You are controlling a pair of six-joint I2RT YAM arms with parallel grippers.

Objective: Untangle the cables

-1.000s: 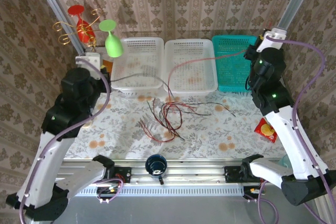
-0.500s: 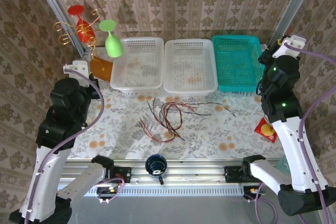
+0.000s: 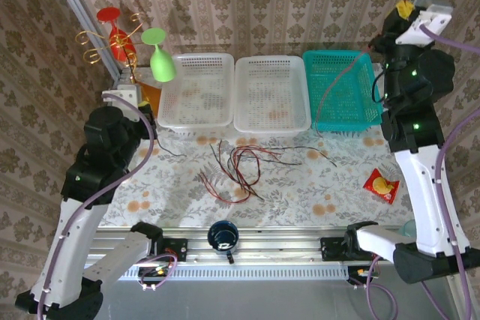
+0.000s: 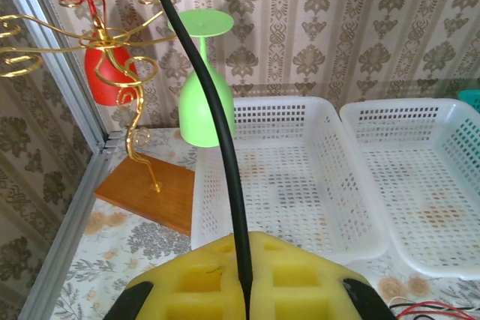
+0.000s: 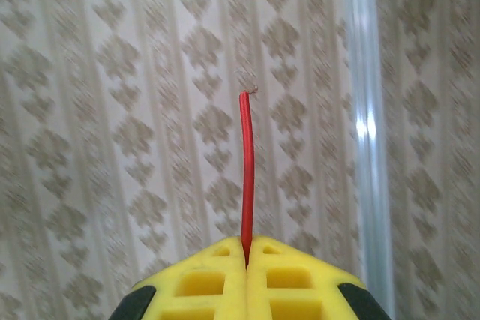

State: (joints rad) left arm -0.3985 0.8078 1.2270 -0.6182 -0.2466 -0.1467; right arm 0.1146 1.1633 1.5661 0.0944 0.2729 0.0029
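A loose knot of thin red and black cables [image 3: 240,166] lies in the middle of a flower-patterned table [image 3: 330,185], just in front of two white baskets [image 3: 234,61] and near a teal basket [image 3: 337,53]. One black cable [image 4: 217,110] is pinched between the closed yellow pads of the left gripper [image 4: 244,267], which is raised at the table's left side. The cable rises past the camera, in front of a green glass [image 4: 201,95] hanging on a gold stand. One red cable [image 5: 246,170] is pinched between the closed pads of the right gripper [image 5: 246,249], held high at the far right with a short free end poking up against the wallpaper. In the top view, a faint pinkish line across the teal basket looks like this cable trailing down toward the table. Both cables are already out of the knot, and the step in hand seems to be putting the red one into the teal basket. It would go best with slow, steady moves, watching that the trailing end does not catch on the basket. If it does, easing back should help more than pulling harder. The red cable is held close to its end, so a firm grip matters. A dark cup [image 3: 223,234] and a red packet [image 3: 380,185] sit well apart from the knot.
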